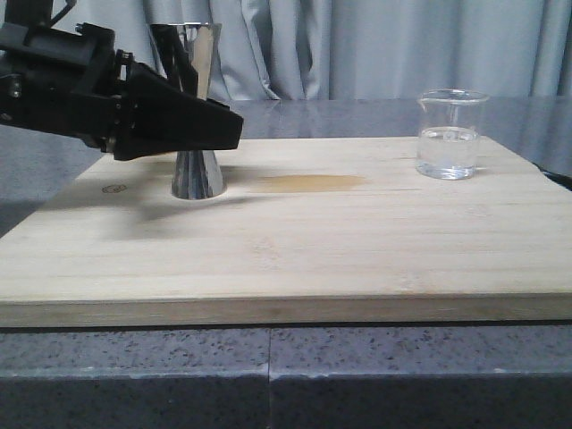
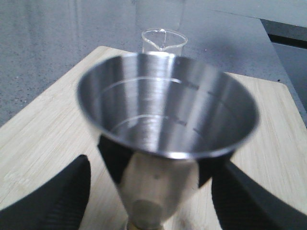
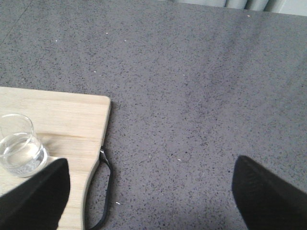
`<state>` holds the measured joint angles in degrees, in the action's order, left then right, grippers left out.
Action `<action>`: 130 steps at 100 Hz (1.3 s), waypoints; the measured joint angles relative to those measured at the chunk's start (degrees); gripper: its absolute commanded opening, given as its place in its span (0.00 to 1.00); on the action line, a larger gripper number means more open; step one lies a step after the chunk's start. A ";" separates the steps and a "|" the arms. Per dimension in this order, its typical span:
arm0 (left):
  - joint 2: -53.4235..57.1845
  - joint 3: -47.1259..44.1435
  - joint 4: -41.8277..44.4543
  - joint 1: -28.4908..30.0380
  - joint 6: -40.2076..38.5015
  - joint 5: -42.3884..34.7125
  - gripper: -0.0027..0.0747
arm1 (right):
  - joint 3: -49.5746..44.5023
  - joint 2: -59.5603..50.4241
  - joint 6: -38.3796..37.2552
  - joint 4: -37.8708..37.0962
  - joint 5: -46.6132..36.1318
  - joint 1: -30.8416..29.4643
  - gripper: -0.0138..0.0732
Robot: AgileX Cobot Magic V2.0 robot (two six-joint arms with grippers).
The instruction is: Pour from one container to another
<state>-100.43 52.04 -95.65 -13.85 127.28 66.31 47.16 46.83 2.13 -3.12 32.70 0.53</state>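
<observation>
The steel hourglass jigger (image 1: 197, 174) stands upright on the left of the wooden board (image 1: 295, 259). My left gripper (image 1: 223, 127) is open and hides the jigger's waist in the front view. In the left wrist view the jigger (image 2: 165, 112) fills the middle, its empty cup facing up, and my left gripper (image 2: 153, 165) has a black finger (image 2: 45, 201) on each side with a gap to the metal. The clear glass beaker (image 1: 450, 134) holds clear liquid at the board's far right and also shows as beaker (image 2: 163, 42) and beaker (image 3: 19, 146). My right gripper (image 3: 149, 165) hangs open over the grey counter beside the board.
A darker brownish patch (image 1: 313, 183) marks the board between jigger and beaker. A black cord loop (image 3: 108, 187) hangs at the board's corner. Grey speckled countertop (image 3: 201, 96) surrounds the board, and grey curtains (image 1: 375, 45) close the back.
</observation>
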 measured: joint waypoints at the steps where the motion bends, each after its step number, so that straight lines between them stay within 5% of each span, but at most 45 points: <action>1: 0.00 0.00 0.00 0.00 0.00 0.00 0.59 | 0.00 0.00 0.00 0.00 0.00 0.00 0.88; 44: 0.00 0.08 0.60 0.00 0.00 0.00 0.48 | 0.00 0.00 0.00 -0.38 0.00 0.00 0.88; 97: 0.00 0.13 0.63 0.00 0.00 0.00 0.18 | 0.00 0.00 0.00 -0.50 -0.53 0.00 0.88; 130: 0.00 0.13 0.63 0.00 0.12 0.00 0.11 | 0.00 0.00 0.00 -0.50 -1.01 0.00 0.88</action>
<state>-100.43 52.17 -95.02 -13.85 127.40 66.31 47.16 46.83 2.13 -3.62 31.68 0.53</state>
